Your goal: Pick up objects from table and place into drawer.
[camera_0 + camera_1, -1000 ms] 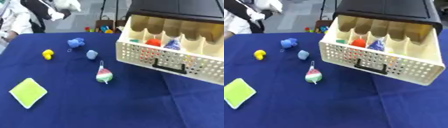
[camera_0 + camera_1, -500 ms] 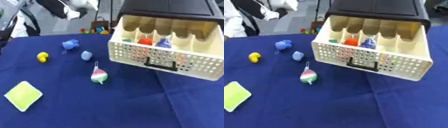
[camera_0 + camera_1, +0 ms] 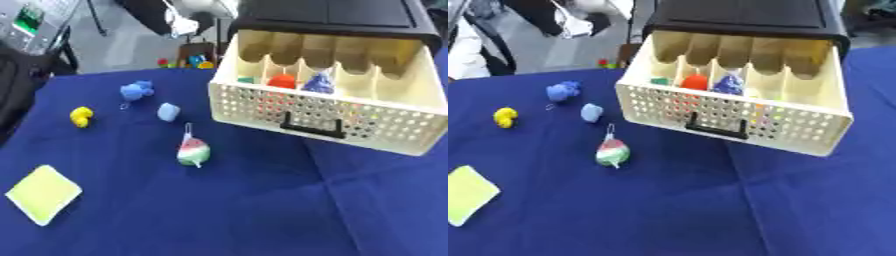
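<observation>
Nothing on the table had truly moved since the earlier frames; the whole scene had slid across the picture together, so that was the head turning, not the objects. Of the robot hands, only part of the left one showed, at the upper left of the left eye view, so I could not tell whether their fingers were spread, curled or carrying anything.

The cream perforated drawer (image 3: 324, 117) stood pulled out from under its black cabinet (image 3: 337, 17), its black handle (image 3: 306, 129) facing the robot. Inside the divided compartments sat a red piece (image 3: 282, 81), a blue piece (image 3: 318, 84) in the compartment just beside it, and something green (image 3: 246, 79) further left, too blurred to name.

Five things were still out on the blue cloth (image 3: 227, 215). A red, white and green toy (image 3: 193, 151) with a cord lay nearest the drawer front. A pale blue block (image 3: 168, 111) sat a little beyond it, a darker blue figure (image 3: 135, 91) near that, a small yellow toy (image 3: 80, 116) further to the left, and a flat yellow-green pad (image 3: 43, 194) well apart at the near left.

By my reading the step in hand was the next pick, with the task roughly part done. The striped toy looked the sensible target: closest to the drawer, clear of its neighbours. Coming down from above onto its rounded body, not the cord, seemed best, since it might roll. Lifting well clear of the front wall before releasing would matter, and an empty compartment on the right looked the easiest drop.
</observation>
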Available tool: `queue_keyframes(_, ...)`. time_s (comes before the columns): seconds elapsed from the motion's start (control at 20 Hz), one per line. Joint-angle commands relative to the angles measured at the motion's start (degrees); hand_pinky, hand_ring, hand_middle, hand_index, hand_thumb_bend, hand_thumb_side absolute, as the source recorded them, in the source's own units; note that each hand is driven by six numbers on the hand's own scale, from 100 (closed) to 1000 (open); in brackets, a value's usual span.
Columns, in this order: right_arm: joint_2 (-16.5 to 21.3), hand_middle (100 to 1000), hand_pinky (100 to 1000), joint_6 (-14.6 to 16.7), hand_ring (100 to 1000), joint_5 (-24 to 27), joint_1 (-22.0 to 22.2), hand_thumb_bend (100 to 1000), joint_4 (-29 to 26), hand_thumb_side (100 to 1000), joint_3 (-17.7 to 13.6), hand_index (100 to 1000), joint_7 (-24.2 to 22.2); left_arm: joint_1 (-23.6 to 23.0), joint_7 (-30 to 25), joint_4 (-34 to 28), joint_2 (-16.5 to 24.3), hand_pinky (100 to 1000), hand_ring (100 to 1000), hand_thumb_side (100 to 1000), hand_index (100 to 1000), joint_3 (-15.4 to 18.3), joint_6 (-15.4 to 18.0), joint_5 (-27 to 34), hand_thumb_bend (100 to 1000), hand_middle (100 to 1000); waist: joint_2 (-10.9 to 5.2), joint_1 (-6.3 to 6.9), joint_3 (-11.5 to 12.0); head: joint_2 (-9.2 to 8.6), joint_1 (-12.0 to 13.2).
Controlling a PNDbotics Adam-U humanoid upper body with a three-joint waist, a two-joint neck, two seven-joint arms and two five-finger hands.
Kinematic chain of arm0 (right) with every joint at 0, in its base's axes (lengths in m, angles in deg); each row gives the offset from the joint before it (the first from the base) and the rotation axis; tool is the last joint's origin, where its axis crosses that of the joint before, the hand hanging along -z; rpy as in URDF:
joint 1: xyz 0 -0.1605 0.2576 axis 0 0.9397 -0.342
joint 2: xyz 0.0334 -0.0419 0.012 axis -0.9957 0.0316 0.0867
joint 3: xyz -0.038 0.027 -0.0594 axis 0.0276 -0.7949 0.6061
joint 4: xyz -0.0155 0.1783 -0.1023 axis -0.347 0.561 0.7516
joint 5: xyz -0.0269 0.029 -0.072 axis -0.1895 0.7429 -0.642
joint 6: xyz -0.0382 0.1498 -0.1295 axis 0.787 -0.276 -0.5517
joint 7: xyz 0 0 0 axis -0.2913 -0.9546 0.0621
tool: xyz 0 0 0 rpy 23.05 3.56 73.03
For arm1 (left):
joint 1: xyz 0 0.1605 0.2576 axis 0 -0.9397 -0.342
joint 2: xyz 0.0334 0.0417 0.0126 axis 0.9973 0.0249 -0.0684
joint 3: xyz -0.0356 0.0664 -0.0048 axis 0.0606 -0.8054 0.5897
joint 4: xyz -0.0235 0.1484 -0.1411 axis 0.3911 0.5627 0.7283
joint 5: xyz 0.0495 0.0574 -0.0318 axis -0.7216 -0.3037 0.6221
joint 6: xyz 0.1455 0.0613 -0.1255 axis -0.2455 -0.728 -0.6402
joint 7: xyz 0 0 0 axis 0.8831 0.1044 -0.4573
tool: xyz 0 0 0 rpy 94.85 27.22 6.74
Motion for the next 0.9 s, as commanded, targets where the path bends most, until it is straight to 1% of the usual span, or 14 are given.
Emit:
queue_keyframes(0.05,1.6,694,664,0.6,612,0.3,-0.9,100,-0.5,897,0.2,719,0.1,3.0,-0.4,-0.6,-1.6,467,656,246,718,-0.2,-0.4,0.3,100,558,-1.30,0.18,-0.3,0.23,0.9)
queue_keyframes(0.2,1.5,692,661,0.6,610,0.5,-1.0,100,-0.5,897,0.3,718,-0.2,4.5,-0.7,0.2,-3.3,467,656,247,715,-0.7,-0.5,0.0,100,556,-1.35,0.57,-0.7,0.11,1.6)
queue_keyframes(0.45,1.2,693,661,0.5,609,0.7,-1.2,100,-0.5,898,0.5,717,-0.5,5.9,-0.3,1.1,-5.9,461,651,257,712,-1.4,-0.6,0.3,100,551,-1.21,1.08,-1.0,0.08,2.0)
queue_keyframes(0.9,0.8,700,666,0.4,608,1.2,-2.2,100,-0.5,898,0.7,716,-0.7,7.0,2.8,2.8,-9.7,448,642,281,707,-2.6,-2.1,1.5,100,541,-0.84,1.98,-2.3,-1.16,3.4)
